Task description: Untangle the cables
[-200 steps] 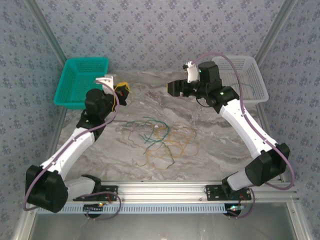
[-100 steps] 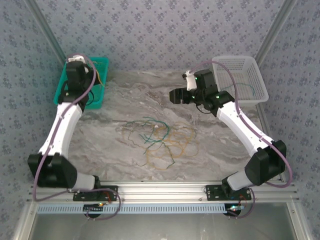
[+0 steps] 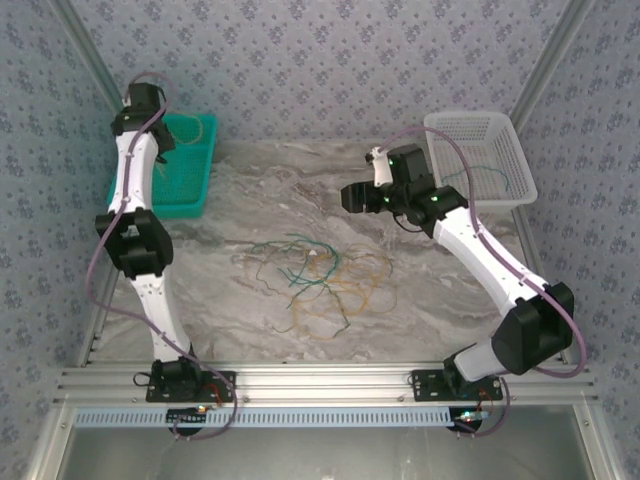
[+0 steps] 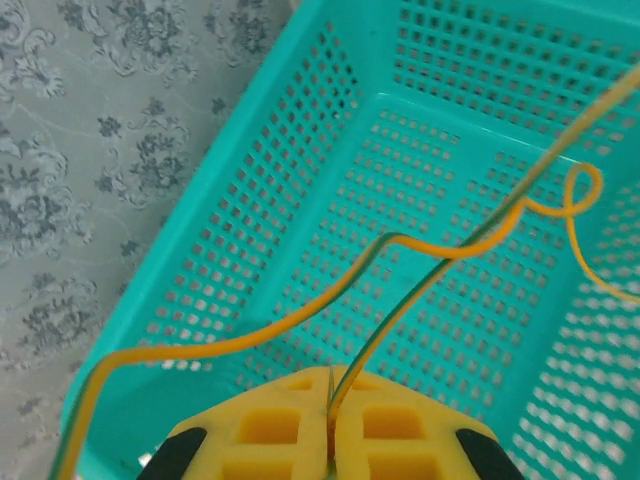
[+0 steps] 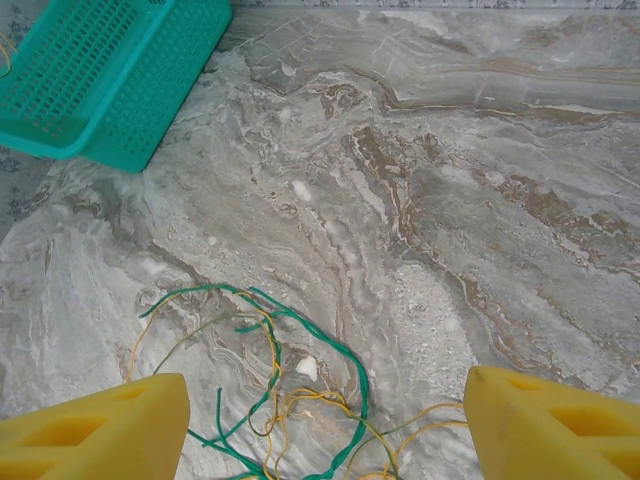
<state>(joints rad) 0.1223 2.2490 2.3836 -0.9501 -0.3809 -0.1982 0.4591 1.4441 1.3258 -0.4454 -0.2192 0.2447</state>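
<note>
Gray marble tabletop holds a messy pile of green and orange cables in its middle. Over the teal basket, the left end effector is pinched tight on one orange strand. Near the pile, the right end effector hangs with its fingers wide apart.

The left end effector, yellow fingers pressed together, pinches an orange-and-green cable curling above the teal basket.
</note>
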